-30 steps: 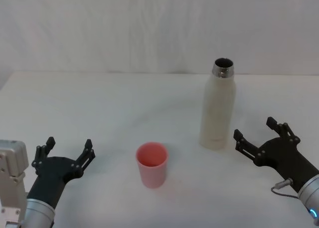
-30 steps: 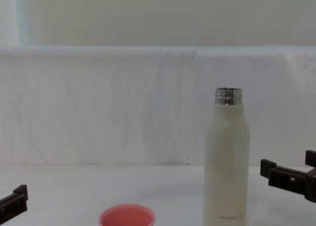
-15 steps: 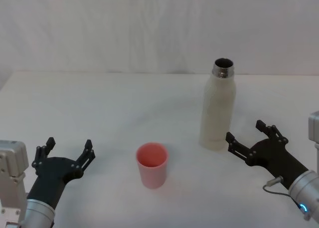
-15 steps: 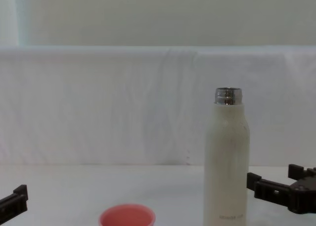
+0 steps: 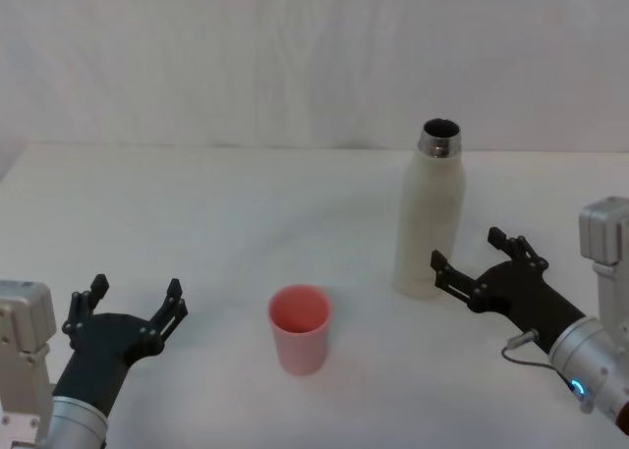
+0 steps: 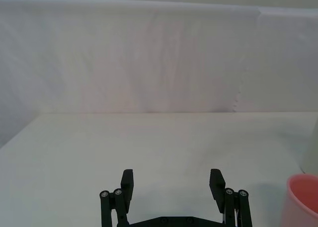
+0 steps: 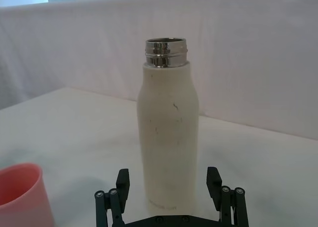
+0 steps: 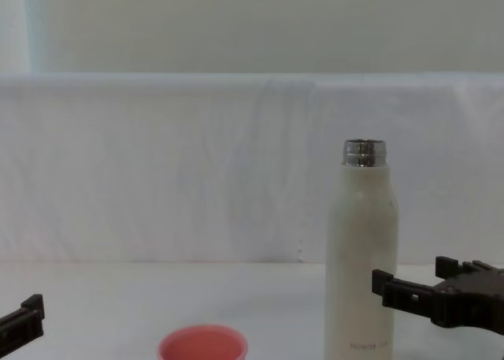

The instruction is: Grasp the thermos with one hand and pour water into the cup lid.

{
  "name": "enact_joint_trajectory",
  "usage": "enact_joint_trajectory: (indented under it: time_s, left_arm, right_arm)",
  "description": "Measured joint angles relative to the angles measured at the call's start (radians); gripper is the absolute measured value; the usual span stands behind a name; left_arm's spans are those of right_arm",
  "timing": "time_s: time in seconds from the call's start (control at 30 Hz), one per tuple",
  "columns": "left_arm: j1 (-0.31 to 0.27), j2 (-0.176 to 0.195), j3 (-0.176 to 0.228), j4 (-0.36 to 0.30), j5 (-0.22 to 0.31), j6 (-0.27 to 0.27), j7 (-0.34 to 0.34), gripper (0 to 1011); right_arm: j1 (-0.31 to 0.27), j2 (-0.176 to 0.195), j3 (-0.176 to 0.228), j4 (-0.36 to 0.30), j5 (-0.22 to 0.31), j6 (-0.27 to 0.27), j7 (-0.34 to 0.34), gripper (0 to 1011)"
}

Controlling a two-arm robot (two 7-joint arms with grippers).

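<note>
Head view: thermos (image 5: 429, 218) between cup lid (image 5: 299, 327), right gripper (image 5: 475, 264).

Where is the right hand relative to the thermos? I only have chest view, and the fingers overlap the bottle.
Observer: In the right wrist view the right hand is open. The thermos sits centred ahead of the gap, with space on both sides and no contact.
Operator: Left hand? I see one fingertip.
Observer: In the head view the left hand is open, low over the near left of the table, well apart from the cup lid.
Operator: Is the thermos mouth open?
Observer: Yes, the head view looks down into a dark, uncapped opening.
</note>
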Motion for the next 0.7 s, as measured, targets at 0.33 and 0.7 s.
enact_joint_trajectory:
  time_s: [0.33, 0.7]
  left_arm:
    - [0.0, 0.0, 0.0, 0.0, 0.0, 0.0, 0.0, 1001]
    - [0.0, 0.0, 0.0, 0.0, 0.0, 0.0, 0.0, 1001]
  right_arm:
    - [0.044, -0.003, -0.015, 0.026, -0.008, 0.016, -0.004, 1001]
    - [0.087, -0.021, -0.029, 0.059, -0.015, 0.036, -0.017, 1001]
